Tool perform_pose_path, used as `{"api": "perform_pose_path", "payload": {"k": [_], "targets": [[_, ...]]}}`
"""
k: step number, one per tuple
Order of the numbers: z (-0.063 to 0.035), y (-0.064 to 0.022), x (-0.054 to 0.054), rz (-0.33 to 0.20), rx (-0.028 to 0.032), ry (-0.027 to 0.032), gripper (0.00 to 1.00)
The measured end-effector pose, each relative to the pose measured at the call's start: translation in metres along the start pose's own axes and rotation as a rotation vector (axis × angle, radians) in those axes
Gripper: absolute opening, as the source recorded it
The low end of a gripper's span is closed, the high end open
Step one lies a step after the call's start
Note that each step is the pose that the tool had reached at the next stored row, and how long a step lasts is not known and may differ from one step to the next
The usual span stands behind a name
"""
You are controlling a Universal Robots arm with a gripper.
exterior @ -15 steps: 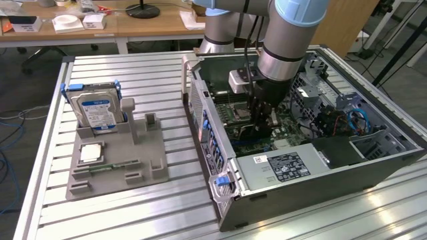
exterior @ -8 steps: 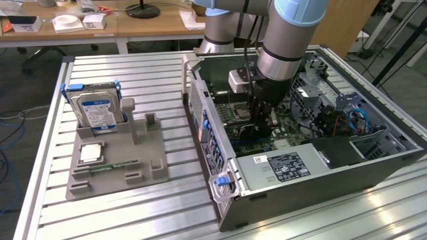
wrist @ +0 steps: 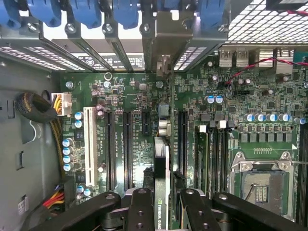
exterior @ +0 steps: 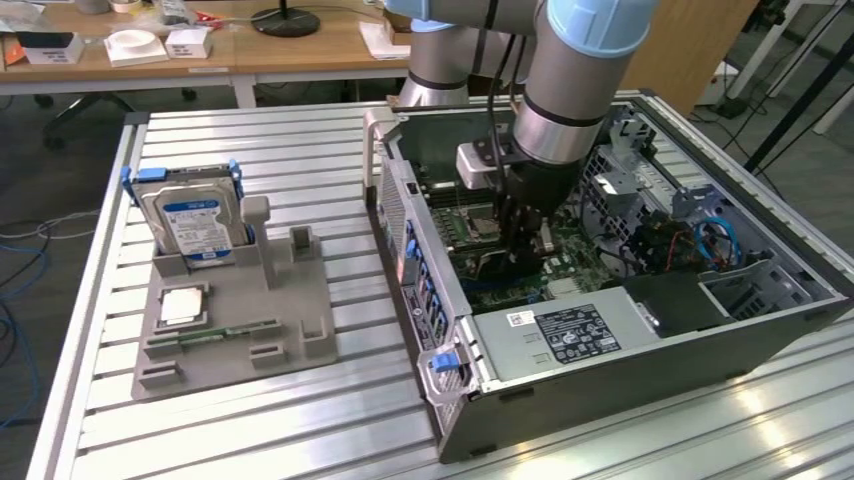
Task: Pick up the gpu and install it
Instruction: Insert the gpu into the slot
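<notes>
Black jointed fingers [wrist: 142, 211] of the gripper [wrist: 163, 211] sit closest in the wrist view, pinching the gpu [wrist: 161, 187], a thin dark circuit card seen edge-on, between them. Its silver metal bracket end [wrist: 163, 43] reaches up to the row of rear slot openings with blue plastic latches [wrist: 127, 12]. This card stands upright over the green motherboard [wrist: 139, 101], between the long black expansion slots [wrist: 127, 147] and another black slot [wrist: 183, 139]; whether it is fully seated cannot be told. An open silver processor socket [wrist: 262, 185] lies further along the board.

From the exterior view, the grey and pale-blue robot arm [exterior: 567, 90] reaches down into the open black computer case [exterior: 601, 300], its gripper [exterior: 523, 240] low over the board. Well apart, toward the exterior view's left, a grey plastic parts holder [exterior: 234, 320] on the slatted aluminium table [exterior: 267, 140] carries an upright silver hard drive with a blue-white label [exterior: 194, 220], a square silver processor chip [exterior: 180, 307] and a narrow green memory stick [exterior: 214, 335]
</notes>
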State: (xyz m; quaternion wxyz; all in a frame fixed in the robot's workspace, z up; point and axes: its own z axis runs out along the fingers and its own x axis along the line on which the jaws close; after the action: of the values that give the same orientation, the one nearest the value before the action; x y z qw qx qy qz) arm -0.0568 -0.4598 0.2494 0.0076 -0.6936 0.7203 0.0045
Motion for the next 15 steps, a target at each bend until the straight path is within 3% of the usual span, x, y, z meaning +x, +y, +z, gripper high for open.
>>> {"api": "perform_pose_path", "payload": {"k": [15], "targets": [[0.0024, 0.0001, 0.0000, 0.000, 0.0000, 0.0000, 0.26]]}}
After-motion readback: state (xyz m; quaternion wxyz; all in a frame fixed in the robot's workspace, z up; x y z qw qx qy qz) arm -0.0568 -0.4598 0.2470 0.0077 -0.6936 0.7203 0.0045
